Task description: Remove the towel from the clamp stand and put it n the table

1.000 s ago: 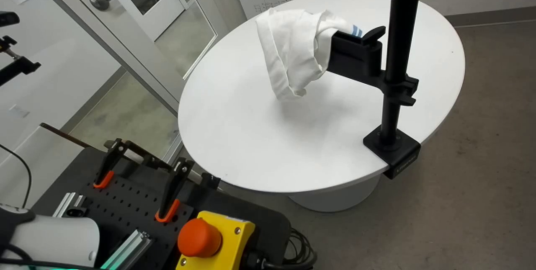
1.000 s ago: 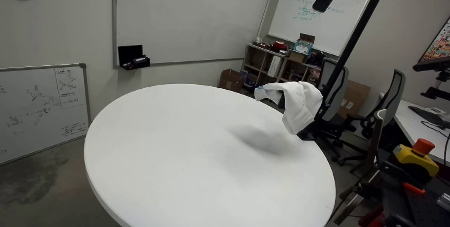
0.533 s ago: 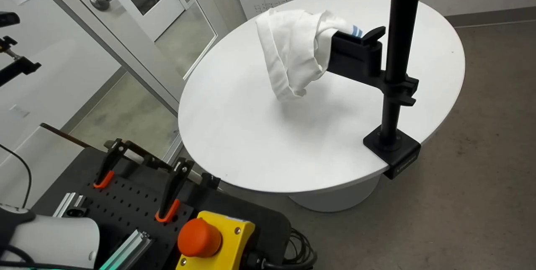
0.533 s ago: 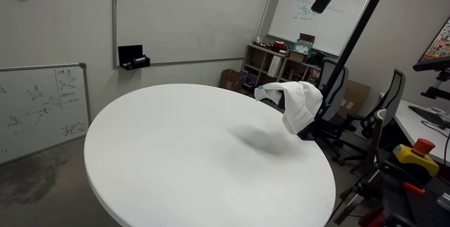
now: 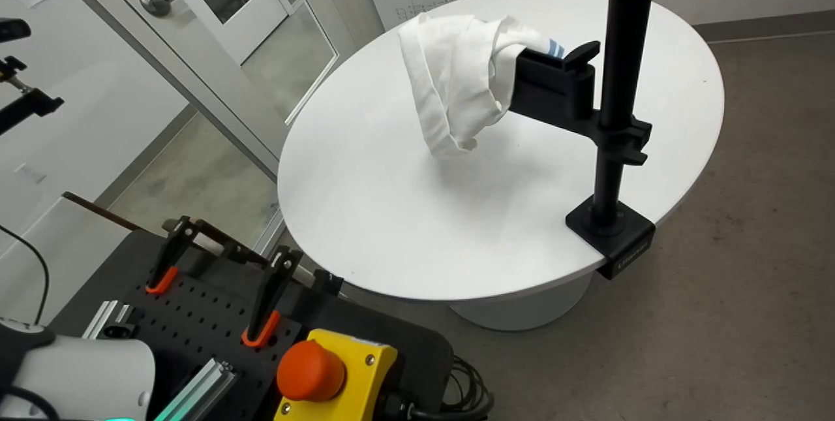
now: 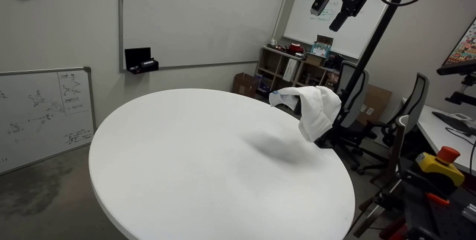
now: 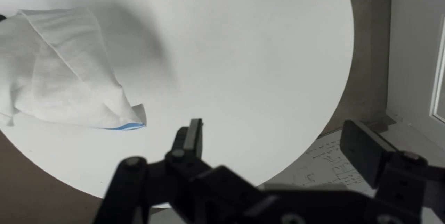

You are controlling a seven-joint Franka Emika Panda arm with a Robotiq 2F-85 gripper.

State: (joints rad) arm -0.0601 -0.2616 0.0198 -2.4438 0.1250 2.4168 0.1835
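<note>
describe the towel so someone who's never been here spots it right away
Find the round white table, then the black clamp stand at its edge. Draped over the stand's side arm is the towel: white cloth with blue stripes, which neither table nor stand has.

Black gripper (image 7: pixel 273 125), angular links (image 7: pixel 224 184), flat pads (image 7: pixel 361 154), round grey screw heads (image 7: pixel 132 162); black cable (image 6: pixel 400 4) loops; white rounded arm casing (image 5: pixel 91 372) (small round mark (image 5: pixel 143 399) near edge).

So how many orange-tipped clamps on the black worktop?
2, in an exterior view: one clamp toward the left of the picture, another clamp nearer the yellow e-stop box. More could be hidden or out of frame.
</note>
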